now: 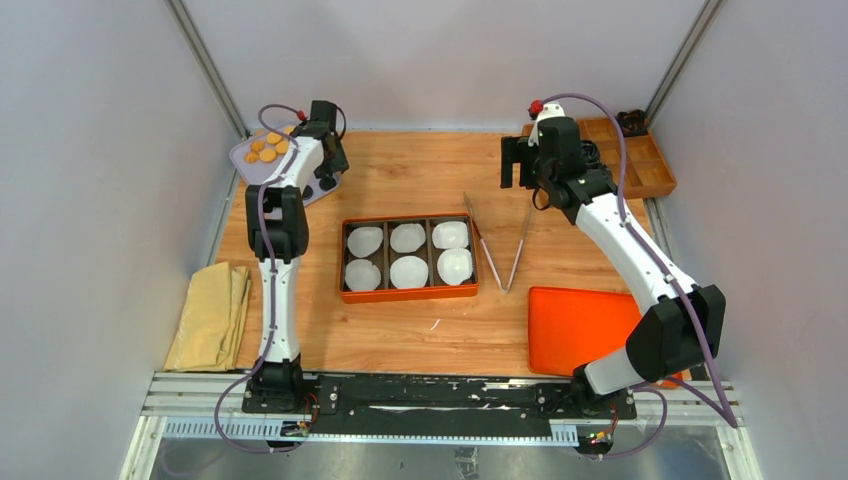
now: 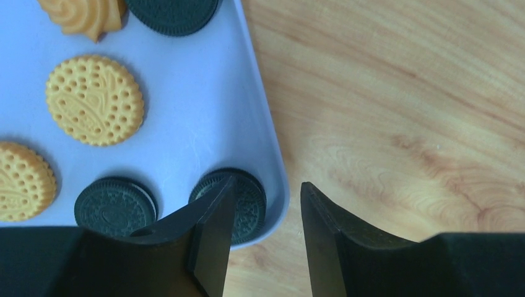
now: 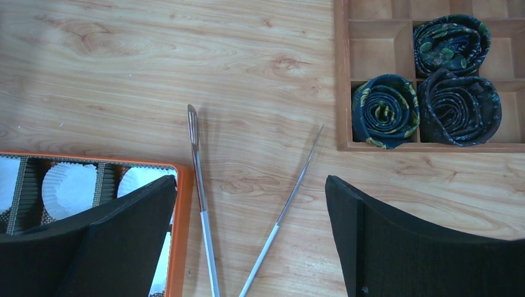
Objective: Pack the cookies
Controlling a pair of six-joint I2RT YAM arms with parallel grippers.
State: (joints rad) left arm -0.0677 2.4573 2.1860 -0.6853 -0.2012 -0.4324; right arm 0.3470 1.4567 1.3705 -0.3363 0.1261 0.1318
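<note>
The lavender tray (image 2: pixel 204 124) sits in the far left corner of the table (image 1: pixel 420 170), hard by the side wall. The cookies (image 2: pixel 95 99) lie on it. Up close I count three golden ones and three dark sandwich cookies (image 2: pixel 114 206).

The left gripper (image 2: pixel 267 182) hangs over the tray's rounded corner with its jaws apart. One finger (image 2: pixel 213 216) covers part of a dark cookie and the other is out over bare wood. It holds nothing.

Open wood runs from there to the orange box (image 1: pixel 408 293), which has three cells and six white liners (image 1: pixel 408 238). One pair of tongs (image 3: pixel 201 185) lies splayed just beside the box's right wall.

The right gripper (image 3: pixel 251 179) hovers above the tongs, spread wide and empty. Near it is a wooden organizer (image 1: pixel 650 165) with three rolled ties (image 3: pixel 385 111). There is one orange lid (image 1: pixel 575 325) near right and one folded cloth (image 1: pixel 210 315) near left.
</note>
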